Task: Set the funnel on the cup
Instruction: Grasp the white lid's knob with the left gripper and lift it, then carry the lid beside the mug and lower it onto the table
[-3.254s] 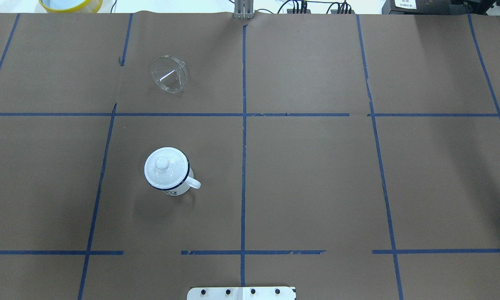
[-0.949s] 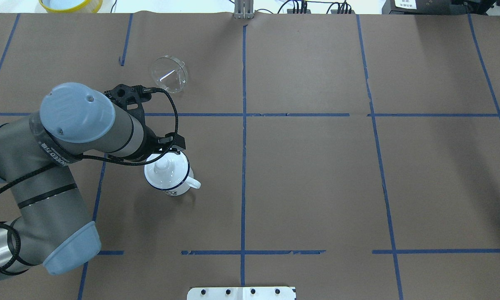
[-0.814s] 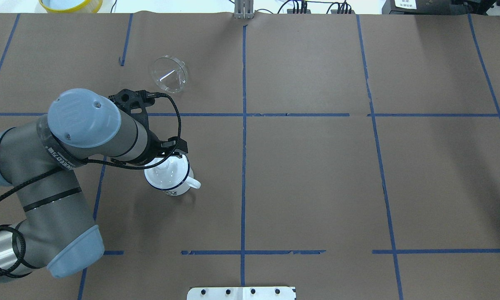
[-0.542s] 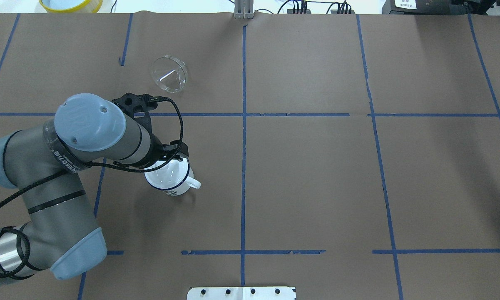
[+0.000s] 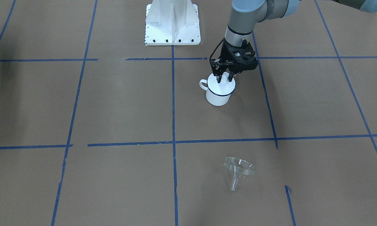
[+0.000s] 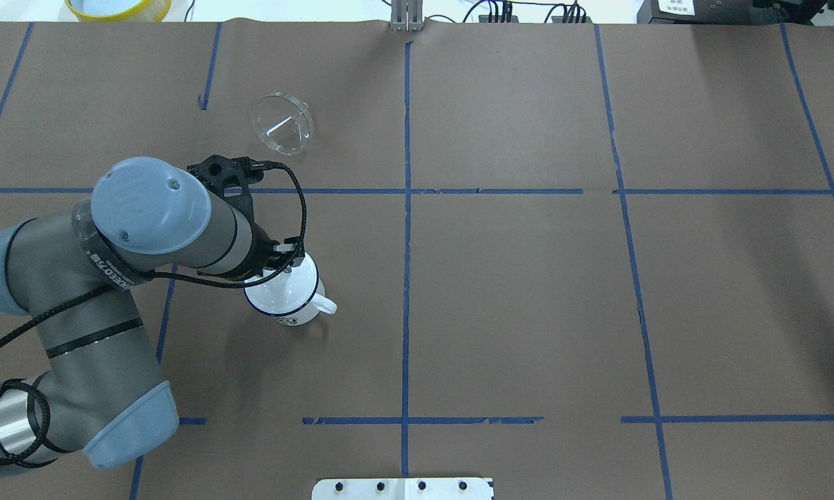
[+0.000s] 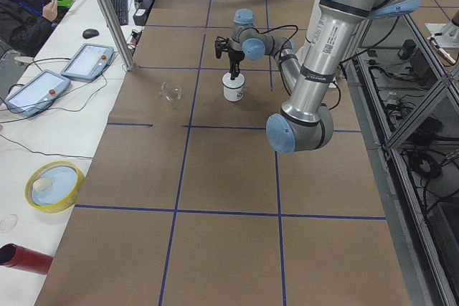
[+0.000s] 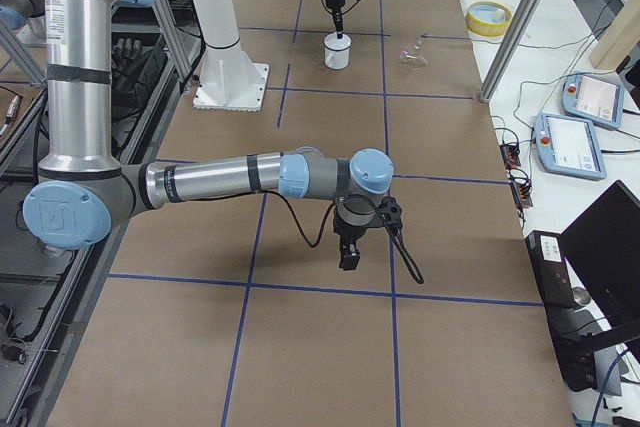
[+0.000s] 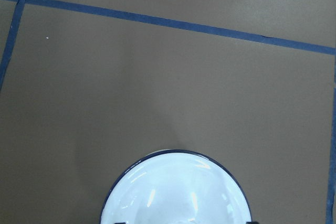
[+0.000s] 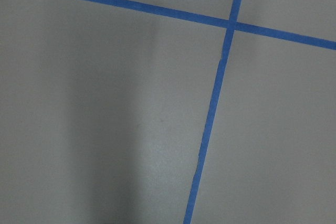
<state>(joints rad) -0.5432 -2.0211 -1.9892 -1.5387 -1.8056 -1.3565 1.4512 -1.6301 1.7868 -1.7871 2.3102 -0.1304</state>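
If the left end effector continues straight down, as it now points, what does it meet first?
The lid on the cup. The left end effector points down with its fingers beside the knob; whether they already touch it is unclear.

Left arm [image 6: 146,222] over cup [image 6: 300,316] lid [image 6: 278,297]; funnel [image 6: 282,123] apart.

The table [image 6: 528,292] is covered with matt brown paper, marked off with blue tape [image 6: 407,278] that is frayed in places. The cup [image 5: 218,96] and lid [image 9: 176,195] are finished in glossy white enamel, with highlights on the lid. The funnel [image 5: 237,173] is clear and smooth; glass or plastic cannot be told. The left arm [image 6: 173,236] is dull grey metal with smooth blue-grey caps [image 6: 149,201]. The left gripper [image 5: 225,79] is matt black. The base [image 5: 172,22] is painted white.
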